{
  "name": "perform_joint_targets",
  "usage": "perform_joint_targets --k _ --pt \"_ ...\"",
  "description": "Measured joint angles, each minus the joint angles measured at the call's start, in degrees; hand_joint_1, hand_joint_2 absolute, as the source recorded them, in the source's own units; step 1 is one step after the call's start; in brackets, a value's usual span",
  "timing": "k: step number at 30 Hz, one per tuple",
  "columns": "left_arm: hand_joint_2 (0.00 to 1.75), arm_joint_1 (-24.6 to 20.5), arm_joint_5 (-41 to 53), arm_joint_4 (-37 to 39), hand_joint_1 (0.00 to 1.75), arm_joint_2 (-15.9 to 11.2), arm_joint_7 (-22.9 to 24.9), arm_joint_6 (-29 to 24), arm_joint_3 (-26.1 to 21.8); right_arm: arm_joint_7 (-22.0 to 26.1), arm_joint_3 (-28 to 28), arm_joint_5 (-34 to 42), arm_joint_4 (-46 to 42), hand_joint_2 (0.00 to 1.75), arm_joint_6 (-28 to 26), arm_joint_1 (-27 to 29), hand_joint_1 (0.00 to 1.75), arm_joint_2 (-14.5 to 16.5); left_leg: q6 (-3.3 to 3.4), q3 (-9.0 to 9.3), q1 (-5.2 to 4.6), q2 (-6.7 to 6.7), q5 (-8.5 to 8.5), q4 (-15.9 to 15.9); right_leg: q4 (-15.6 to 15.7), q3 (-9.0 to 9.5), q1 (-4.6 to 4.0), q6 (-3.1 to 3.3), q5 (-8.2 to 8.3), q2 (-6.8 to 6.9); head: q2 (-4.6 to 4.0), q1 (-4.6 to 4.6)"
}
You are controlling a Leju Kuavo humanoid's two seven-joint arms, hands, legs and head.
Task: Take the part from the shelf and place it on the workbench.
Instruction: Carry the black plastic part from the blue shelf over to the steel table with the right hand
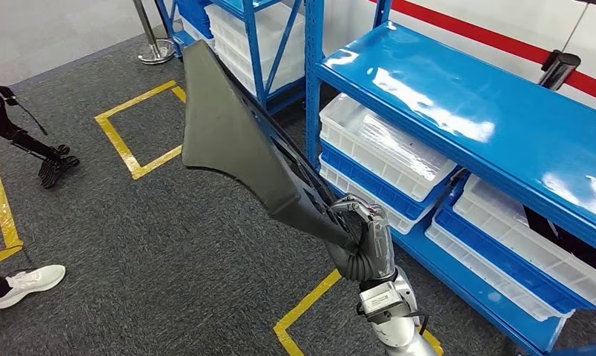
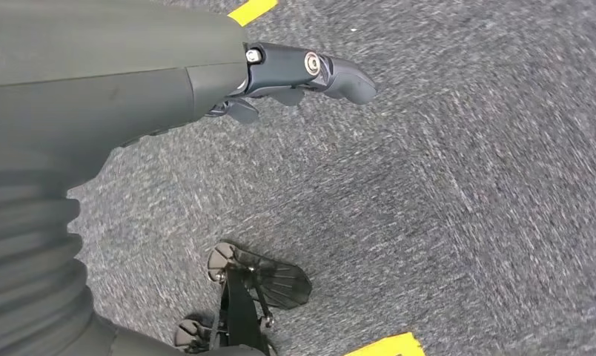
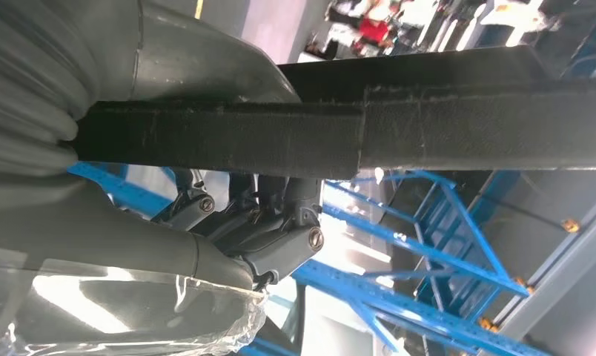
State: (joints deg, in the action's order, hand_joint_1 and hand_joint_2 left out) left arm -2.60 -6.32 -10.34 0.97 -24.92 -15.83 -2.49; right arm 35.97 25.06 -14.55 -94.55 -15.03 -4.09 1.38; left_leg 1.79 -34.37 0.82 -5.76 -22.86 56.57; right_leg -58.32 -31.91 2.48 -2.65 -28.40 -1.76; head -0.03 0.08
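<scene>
The right hand (image 1: 365,237) grips the narrow end of the dark grey part (image 1: 232,137), which slants up toward 11 o'clock, off the blue shelf (image 1: 458,111) at 2 o'clock. White bins (image 1: 388,152) sit on the shelf's lower levels. The left hand (image 2: 302,74) hangs over the carpet (image 2: 443,222), fingers loosely extended, holding nothing

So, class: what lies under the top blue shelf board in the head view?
Under the blue shelf board sit white trays stacked on blue trays. The board covers the trays' far ends. The dark part, gripped by the right hand, leaves the left side in view.
</scene>
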Motion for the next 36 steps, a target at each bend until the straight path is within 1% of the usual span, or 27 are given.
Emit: perform_joint_targets --k 1,3,4,6,7,8,9,10,11,12,13,14,16,17,19,21,23,25,26,27,28,29,30,31,32,34,36 --pt "1.75 0.1 0.0 0.0 0.0 -0.1 0.1 -0.1 0.0 0.1 0.0 -0.1 0.0 1.75 0.1 0.1 1.71 0.1 -0.43 -0.44 -0.02 -0.4 -0.25 0.6 0.9 0.37 -0.05 0.47 0.3 -0.29 0.0 0.05" --pt "1.75 0.5 0.1 0.0 0.0 -0.1 0.1 -0.2 0.0 0.2 0.0 -0.1 -0.1 1.75 0.1 0.3 1.71 0.2 -0.8 -0.96 0.25 -0.91 -0.37 1.0 0.4 0.26 -0.26 1.78 0.37 0.34 0.0 0.03" --pt "1.75 0.6 0.1 0.0 0.0 -0.1 0.2 -0.2 0.0 0.2 0.0 -0.1 -0.1 1.75 0.1 0.4 1.71 0.3 -0.94 -1.15 0.41 -0.27 -0.54 1.4 0.4 0.28 -0.28 2.15 0.44 0.62 0.0 0.05" --pt "1.75 0.7 0.1 0.1 0.0 -0.1 0.2 -0.2 0.0 0.2 0.0 -0.1 -0.1 1.75 0.1 0.4 1.71 0.5 -1.32 -2.56 0.59 2.54 -2.32 4.5 0.4 0.49 -0.37 2.68 0.46 1.37 -0.01 -0.19" --pt "1.75 0.7 0.1 0.1 0.0 -0.1 0.2 -0.2 0.0 0.3 0.0 -0.1 -0.1 1.75 0.1 0.5 1.71 0.6 -1.47 -4.11 0.54 4.27 -4.0 7.9 0.4 0.59 -0.65 2.9 0.37 1.81 -0.01 -0.29" --pt "1.75 0.6 0.1 0.1 0.0 -0.1 0.2 -0.2 0.0 0.3 0.0 -0.1 -0.1 1.75 0.1 0.6 1.71 0.6 -1.55 -6.18 0.53 5.24 -5.89 12.0 0.4 0.65 -0.91 3.09 0.25 2.36 -0.01 -0.42" --pt "1.75 0.5 0.1 0.1 0.0 -0.1 0.2 -0.2 0.0 0.3 0.0 -0.2 -0.1 1.75 0.1 0.6 1.71 0.6 -1.51 -8.17 0.53 5.67 -7.32 15.7 0.4 0.71 -1.2 3.26 0.12 2.95 -0.01 -0.42" --pt "1.75 0.5 0.1 0.1 0.0 -0.1 0.2 -0.2 0.0 0.3 0.0 -0.2 -0.1 1.75 0.1 0.7 1.71 0.6 -1.31 -9.56 0.47 5.8 -7.93 18.2 0.4 0.78 -1.49 3.43 -0.01 3.54 -0.01 -0.42" --pt "1.75 0.5 0.1 0.1 0.0 -0.1 0.3 -0.2 0.0 0.3 0.0 -0.2 -0.1 1.75 0.1 0.8 1.71 0.6 -0.89 -9.8 0.34 5.83 -7.34 18.3 0.4 0.9 -1.82 3.63 -0.15 4.15 -0.01 -0.43" --pt "1.75 0.5 0.2 0.1 0.0 -0.1 0.5 -0.4 0.0 0.3 0.0 -0.1 -0.1 1.75 0.1 0.8 1.71 0.6 -0.22 -8.78 0.04 5.99 -5.8 16.2 0.4 1.06 -2.13 3.82 -0.29 4.74 -0.01 -0.41" --pt "1.75 0.5 0.4 0.1 0.0 -0.1 1.0 -0.7 0.0 0.3 0.0 0.0 -0.1 1.75 0.1 0.8 1.71 0.7 0.75 -6.76 -0.52 6.58 -3.84 12.3 0.5 1.26 -2.42 4.02 -0.44 5.31 -0.01 -0.4" --pt "1.75 0.5 0.6 0.1 0.0 -0.2 1.7 -1.2 0.0 0.3 0.0 0.2 -0.1 1.75 0.1 0.8 1.71 0.9 1.87 -4.63 -1.23 7.87 -2.38 8.3 0.6 1.5 -2.64 4.17 -0.58 5.87 -0.01 -0.33" --pt "1.75 0.4 0.9 0.0 0.0 -0.4 3.6 -2.4 0.0 0.7 0.0 0.6 0.0 1.75 0.1 0.8 1.71 1.2 3.4 -1.98 -2.55 10.12 -1.24 3.3 1.0 1.86 -2.73 4.13 -0.77 6.96 -0.01 -0.21" --pt "1.75 0.3 0.9 0.0 0.0 -0.4 4.5 -3.0 0.0 0.9 0.0 0.8 0.2 1.75 0.1 0.7 1.71 1.4 3.69 -1.69 -2.91 10.51 -1.39 2.7 1.2 2.01 -2.65 3.97 -0.83 7.57 -0.01 -0.19" --pt "1.75 0.2 0.9 0.0 0.0 -0.3 5.6 -4.7 0.0 1.2 0.1 1.4 0.4 1.75 0.2 0.3 1.71 1.8 4.03 -0.82 -2.87 9.22 -0.7 0.9 1.9 2.48 -2.73 3.54 -0.88 8.28 -0.01 -0.28" --pt "1.75 0.0 0.9 0.0 0.0 0.2 5.7 -6.9 0.0 1.1 0.3 2.2 1.0 1.75 0.3 -0.8 1.71 2.1 4.39 0.73 -2.31 7.71 0.57 -1.7 0.4 2.05 -2.84 3.53 -1.72 5.83 -0.01 -0.21" --pt "1.75 -0.3 0.8 -0.1 0.0 0.8 4.5 -7.8 0.0 1.1 0.4 3.1 2.1 1.75 0.4 -1.8 1.71 2.1 4.25 1.46 -1.93 6.17 1.32 -2.9 -5.7 -1.06 -2.42 3.87 -4.21 2.62 -0.01 0.03" --pt "1.75 -0.5 0.7 -0.1 0.0 1.2 3.5 -7.1 0.0 1.4 0.4 3.3 3.4 1.75 -0.3 -2.0 1.71 2.0 3.82 1.36 -1.69 4.37 1.35 -2.9 -12.4 -4.9 -1.76 3.5 -6.22 1.91 -0.01 0.22" --pt "1.75 -0.5 0.7 -0.1 0.0 1.3 3.4 -6.7 0.0 1.7 0.4 3.3 3.9 1.75 -0.7 -1.9 1.71 1.9 3.44 1.33 -1.5 3.44 1.27 -2.7 -13.2 -5.72 -1.37 2.83 -5.98 1.88 -0.01 0.22" --pt "1.75 -0.4 0.6 -0.1 0.0 1.5 3.5 -6.6 0.0 1.9 0.4 3.1 4.2 1.75 -1.1 -1.8 1.71 1.8 2.98 1.28 -1.22 2.56 1.11 -2.4 -11.5 -5.27 -0.99 1.88 -4.7 1.83 0.0 0.22" --pt "1.75 -0.4 0.6 -0.1 0.0 1.5 3.6 -6.6 0.0 2.0 0.3 3.0 4.3 1.75 -1.4 -1.6 1.71 1.8 2.33 1.14 -0.88 1.71 0.79 -1.8 -7.7 -3.73 -0.52 0.76 -2.73 1.48 0.0 0.25" --pt "1.75 -0.3 0.5 -0.1 0.0 1.6 3.5 -6.8 0.0 2.1 0.2 3.0 4.4 1.75 -1.6 -1.5 1.71 1.7 1.59 0.9 -0.58 0.95 0.37 -1.0 -4.3 -2.23 -0.24 -0.03 -1.12 0.85 -0.01 0.28" --pt "1.75 -0.3 0.3 -0.1 0.0 1.5 3.3 -6.9 0.0 2.1 0.1 2.9 4.3 1.75 -1.7 -1.3 1.71 1.6 0.88 0.46 -0.4 0.27 -0.2 0.0 -1.5 -0.92 0.02 -0.25 -0.01 0.2 -0.01 0.42" --pt "1.75 -0.3 0.3 -0.1 0.0 1.4 3.1 -7.0 0.0 2.1 0.0 2.9 4.2 1.75 -1.7 -1.1 1.71 1.5 0.32 -0.05 -0.3 -0.24 -0.63 0.9 -0.2 -0.25 0.07 0.03 0.46 -0.31 -0.01 0.48" --pt "1.75 -0.2 0.2 -0.1 0.0 1.3 2.8 -7.1 0.0 2.1 0.0 2.9 4.0 1.75 -1.7 -0.9 1.71 1.4 -0.02 -0.47 -0.27 -0.62 -0.88 1.4 -0.3 -0.27 -0.13 0.72 0.36 -0.4 0.0 0.49" --pt "1.75 0.1 0.3 0.0 0.0 1.2 2.6 -7.0 0.0 2.0 -0.1 2.8 3.6 1.75 -1.6 -0.5 1.71 1.4 -0.28 -0.95 0.02 -1.01 -1.03 1.8 -0.4 -0.21 -0.32 1.74 0.44 0.19 0.01 0.38" --pt "1.75 0.4 0.2 0.0 0.0 1.2 2.5 -7.0 0.0 2.0 -0.2 2.8 3.1 1.75 -1.4 -0.4 1.71 1.4 -0.64 -1.89 0.25 1.32 -2.2 3.9 -0.4 -0.03 -0.4 2.34 0.44 0.89 -0.01 0.15"
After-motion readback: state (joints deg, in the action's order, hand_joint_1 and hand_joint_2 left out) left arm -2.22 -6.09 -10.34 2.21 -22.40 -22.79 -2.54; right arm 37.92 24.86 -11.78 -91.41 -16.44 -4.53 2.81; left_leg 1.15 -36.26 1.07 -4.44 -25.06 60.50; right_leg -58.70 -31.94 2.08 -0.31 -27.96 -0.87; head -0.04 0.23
